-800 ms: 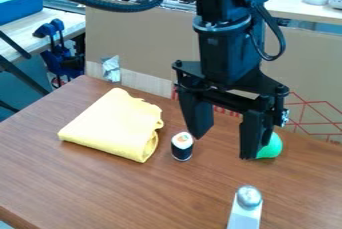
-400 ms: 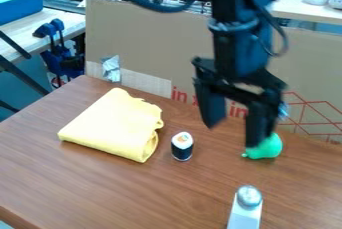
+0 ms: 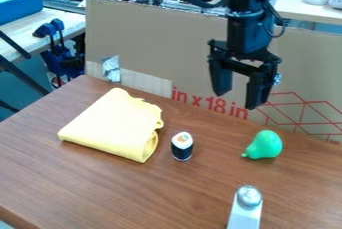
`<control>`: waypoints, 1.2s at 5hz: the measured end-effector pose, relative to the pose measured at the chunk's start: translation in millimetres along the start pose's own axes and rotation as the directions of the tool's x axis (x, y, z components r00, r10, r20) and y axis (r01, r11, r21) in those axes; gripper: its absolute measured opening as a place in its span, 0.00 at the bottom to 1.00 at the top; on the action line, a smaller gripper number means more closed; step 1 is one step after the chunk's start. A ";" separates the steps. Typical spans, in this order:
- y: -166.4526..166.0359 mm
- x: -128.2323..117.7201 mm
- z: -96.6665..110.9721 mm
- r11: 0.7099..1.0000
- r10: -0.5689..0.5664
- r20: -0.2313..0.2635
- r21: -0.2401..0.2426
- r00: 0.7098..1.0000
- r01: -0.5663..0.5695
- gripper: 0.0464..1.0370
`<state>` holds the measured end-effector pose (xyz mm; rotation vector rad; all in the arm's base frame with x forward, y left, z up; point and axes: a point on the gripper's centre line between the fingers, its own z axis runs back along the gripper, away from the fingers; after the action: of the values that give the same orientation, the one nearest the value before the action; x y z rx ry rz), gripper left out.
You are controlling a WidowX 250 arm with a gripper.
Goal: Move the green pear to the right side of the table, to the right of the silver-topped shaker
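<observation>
Shaker nearest, gripper (image 3: 239,100) raised toward the back, fingers wide apart.
The silver-topped shaker (image 3: 247,206) stands at the worktop's (image 3: 120,188) near edge; beyond it, the upright sushi roll (image 3: 182,147) sits just beside the folded yellow cloth (image 3: 113,125), with the green pear (image 3: 264,145) to the right, lying on its side; cardboard (image 3: 153,38) rises behind.

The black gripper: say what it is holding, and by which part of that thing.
Nothing is held. The gripper hangs with its fingers apart and nothing between them; the green pear and the sushi roll stand apart from it.
</observation>
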<state>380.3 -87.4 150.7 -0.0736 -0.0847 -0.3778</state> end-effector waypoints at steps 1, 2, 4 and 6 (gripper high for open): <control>8.3 31.0 -17.4 0.998 -0.061 -0.005 0.020 0.998 0.061 0.97; 3.3 57.1 -31.4 0.990 -0.138 0.009 0.012 0.990 0.138 0.97; -10.4 53.6 -62.2 0.978 -0.208 -0.047 -0.041 0.977 0.206 0.97; -20.4 33.2 -79.2 0.967 -0.253 -0.081 -0.061 0.964 0.248 0.97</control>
<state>409.0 -125.3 76.3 -0.0966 0.0030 -0.6362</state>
